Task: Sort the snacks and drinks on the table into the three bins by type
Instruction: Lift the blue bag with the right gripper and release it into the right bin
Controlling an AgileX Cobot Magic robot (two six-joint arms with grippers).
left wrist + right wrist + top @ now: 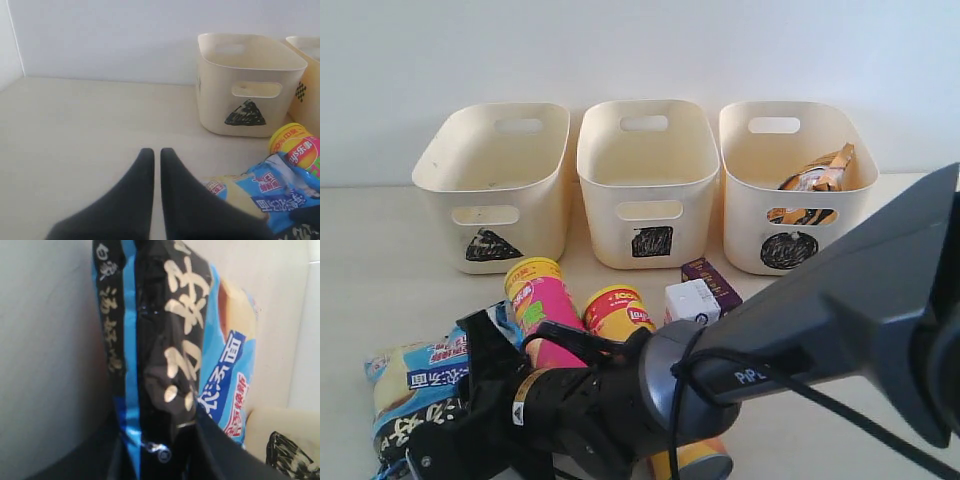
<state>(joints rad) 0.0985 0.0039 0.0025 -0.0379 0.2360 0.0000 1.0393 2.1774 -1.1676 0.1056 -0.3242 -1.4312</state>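
My right gripper (160, 445) has reached across to the front left and is shut on the edge of the blue foil bag (170, 340). That gripper (460, 410) and the blue bag (415, 385) also show in the exterior view; I cannot tell whether the bag is off the table. The pink tube (542, 305) and the orange-yellow tube (617, 312) lie beside it. The white carton (692, 300) and the purple carton (712, 280) stand behind them. The orange bag (815, 180) lies in the circle bin (790, 250). My left gripper (153, 152) is shut and empty over bare table (75, 130), left of the blue bag (270, 192).
The triangle bin (500, 180) and the square bin (645, 180) stand in a row with the circle bin along the back wall. My right arm (800, 340) stretches across the front right of the table. The triangle bin (247, 85) is ahead of my left gripper.
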